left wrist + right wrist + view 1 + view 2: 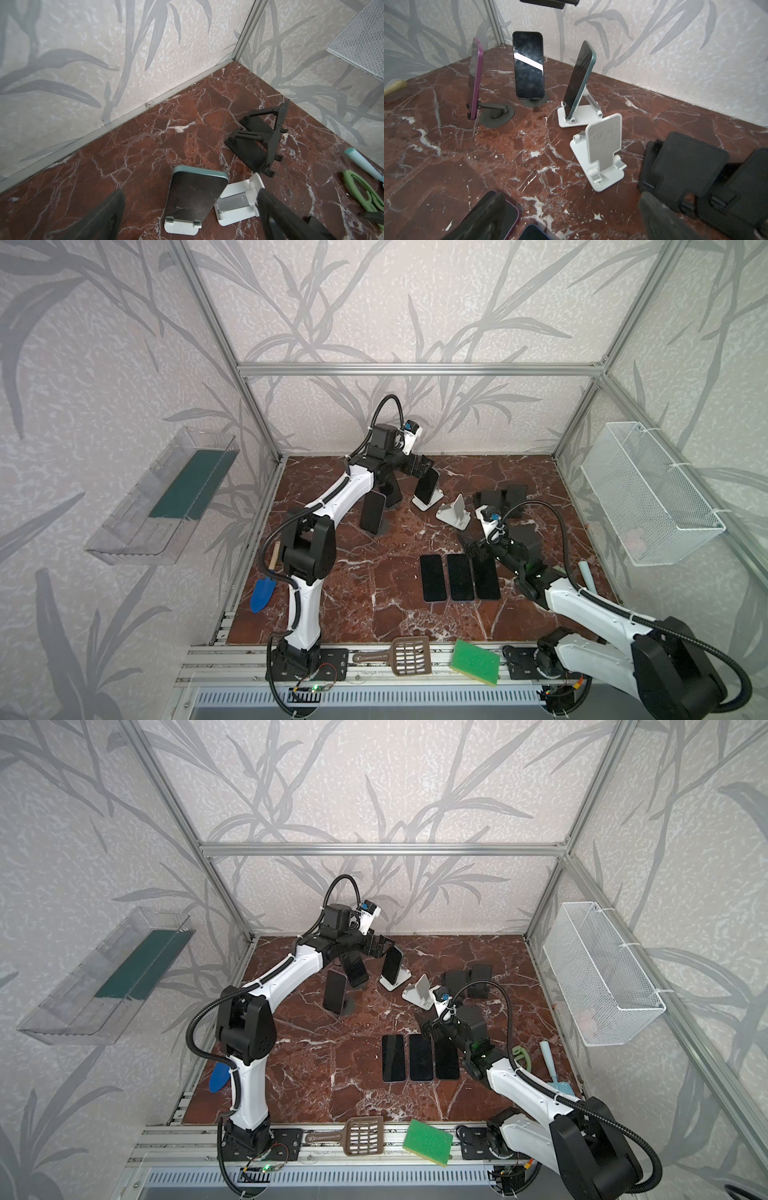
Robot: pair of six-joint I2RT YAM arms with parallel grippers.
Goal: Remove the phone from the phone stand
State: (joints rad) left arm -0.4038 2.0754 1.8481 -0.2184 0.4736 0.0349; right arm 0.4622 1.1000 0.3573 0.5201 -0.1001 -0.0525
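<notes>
Your left pincer (pixel 424 466) stands wide open above the teal-edged phone (pixel 193 205). In the left wrist view its two dark fingers (pixel 104 214) sit to either side of the phone and touch nothing. The phone leans back in the white phone stand (pixel 571 122) toward the back of the table (pixel 145 145), with its bottom edge caught behind two small lips at the front of the base. The right pincer (pixel 478 552) is also open and empty, low beside the three phones lying flat (pixel 459 577).

The step in hand looks like the approach before the grasp. Centre the phone between the fingers and come down until the pads cover the upper part of its side edges. Close squarely — a skewed grip on slick glass and metal would likely let it twist. Then lift along the lean of the backrest, up and out of the lips. Pulling straight forward would probably drag or tip the light stand.

Mind the neighbours. The empty white stand (pixel 234 205) sits just beside the loaded one, close to one finger's path. A black phone on a round stand (pixel 528 66) is near on the other side, and the back wall is near too. Open room lies in the middle of the table, between the stands and the flat phones — carry the phone out that way.
</notes>
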